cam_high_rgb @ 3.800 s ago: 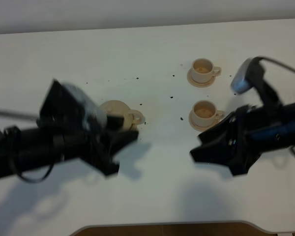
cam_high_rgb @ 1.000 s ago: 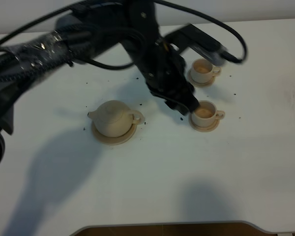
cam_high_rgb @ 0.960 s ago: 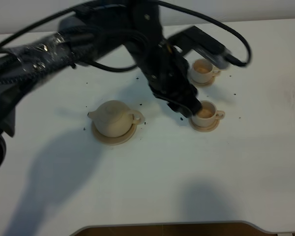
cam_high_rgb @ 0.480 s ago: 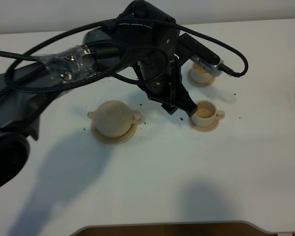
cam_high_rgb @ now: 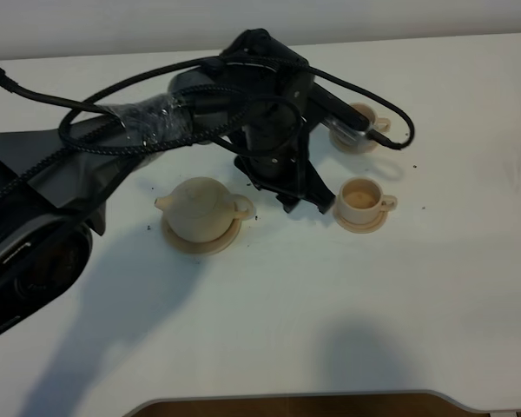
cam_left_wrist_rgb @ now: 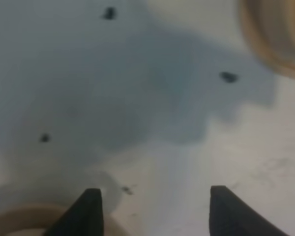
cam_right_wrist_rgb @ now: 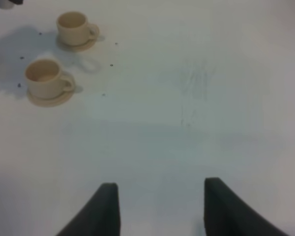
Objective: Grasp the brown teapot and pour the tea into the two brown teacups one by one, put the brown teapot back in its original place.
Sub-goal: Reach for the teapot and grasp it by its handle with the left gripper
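With the left claw (cam_left_wrist_rgb: 155, 211) open and empty just beside the near teacup (cam_high_rgb: 361, 197), the right claw (cam_right_wrist_rgb: 160, 209) open too, and the brown teapot (cam_high_rgb: 200, 207) on its saucer (cam_high_rgb: 195, 249), a careless sweep could topple that cup.

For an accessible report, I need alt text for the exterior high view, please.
The left arm reaches across a white table, its gripper between a tan teapot on its saucer and the nearer teacup. The farther teacup sits partly behind the arm.
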You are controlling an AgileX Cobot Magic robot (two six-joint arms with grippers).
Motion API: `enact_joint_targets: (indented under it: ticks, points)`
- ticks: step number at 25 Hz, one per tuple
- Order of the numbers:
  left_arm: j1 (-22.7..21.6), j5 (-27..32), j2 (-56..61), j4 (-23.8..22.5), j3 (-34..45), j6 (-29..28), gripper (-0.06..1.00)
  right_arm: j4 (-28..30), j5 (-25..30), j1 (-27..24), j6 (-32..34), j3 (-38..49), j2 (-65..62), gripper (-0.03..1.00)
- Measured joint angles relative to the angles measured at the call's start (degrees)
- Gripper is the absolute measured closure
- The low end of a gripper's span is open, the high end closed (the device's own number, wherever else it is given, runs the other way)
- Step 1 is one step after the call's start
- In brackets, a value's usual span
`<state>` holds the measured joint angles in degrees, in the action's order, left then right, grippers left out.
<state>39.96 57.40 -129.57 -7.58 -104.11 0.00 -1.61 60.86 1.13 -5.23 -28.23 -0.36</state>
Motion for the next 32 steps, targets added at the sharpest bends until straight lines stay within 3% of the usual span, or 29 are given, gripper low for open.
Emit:
enact_joint_targets:
  ticks: [10,16,24,32]
  points:
    - [-1.5,2.02,-0.14,0.35,0.0,-1.16,0.45,0.0,0.0,0.0,0.04,0.0,0.0,0.55]
    - [-1.61,6.18,-0.14,1.8,0.0,-1.04,0.45,0.0,0.0,0.0,0.12,0.0,0.0,0.55]
    - [-1.61,10.77,-0.14,4.23,0.0,1.05,0.45,0.0,0.0,0.0,0.12,0.0,0.0,0.55]
    - [-1.61,10.77,-0.14,6.38,0.0,3.94,0.48,0.0,0.0,0.0,0.19,0.0,0.0,0.55]
